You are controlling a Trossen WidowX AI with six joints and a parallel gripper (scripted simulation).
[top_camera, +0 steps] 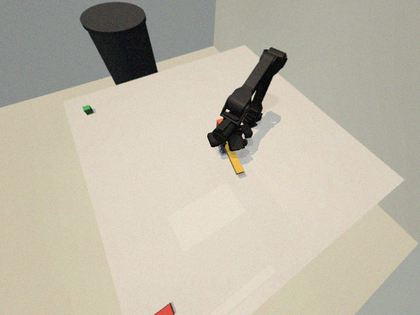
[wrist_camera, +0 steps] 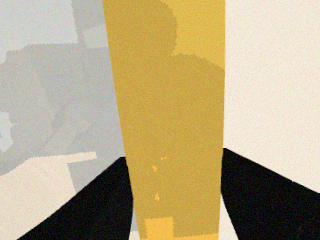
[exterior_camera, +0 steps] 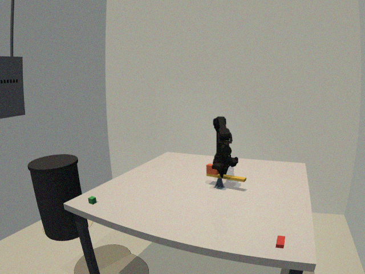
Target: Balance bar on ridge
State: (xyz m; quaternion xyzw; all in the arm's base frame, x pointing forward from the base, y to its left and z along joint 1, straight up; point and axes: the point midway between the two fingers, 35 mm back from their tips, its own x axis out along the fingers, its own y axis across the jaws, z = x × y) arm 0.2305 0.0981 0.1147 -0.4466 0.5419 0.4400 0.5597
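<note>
The yellow bar [top_camera: 235, 163] [exterior_camera: 235, 177] [wrist_camera: 172, 120] lies over the dark blue-grey ridge [top_camera: 222, 149] [exterior_camera: 219, 184], clear of the table, with its shadow below. In the exterior view its right end looks slightly lower than its left. An orange block [top_camera: 219, 121] [exterior_camera: 210, 169] sits on the bar's far end, partly behind the arm. My gripper [exterior_camera: 222, 176] [wrist_camera: 174, 163] is shut on the bar just beside the ridge top, a finger on each side of it. Whether the bar touches the ridge top cannot be told, as the gripper partly hides that spot.
A small green cube [top_camera: 88, 109] [exterior_camera: 92, 200] lies near the table's left corner. A red block [top_camera: 165, 310] [exterior_camera: 280, 241] lies near the table's front edge. A black bin [top_camera: 125, 50] [exterior_camera: 57, 200] stands beyond the table [top_camera: 152, 203] [exterior_camera: 177, 212].
</note>
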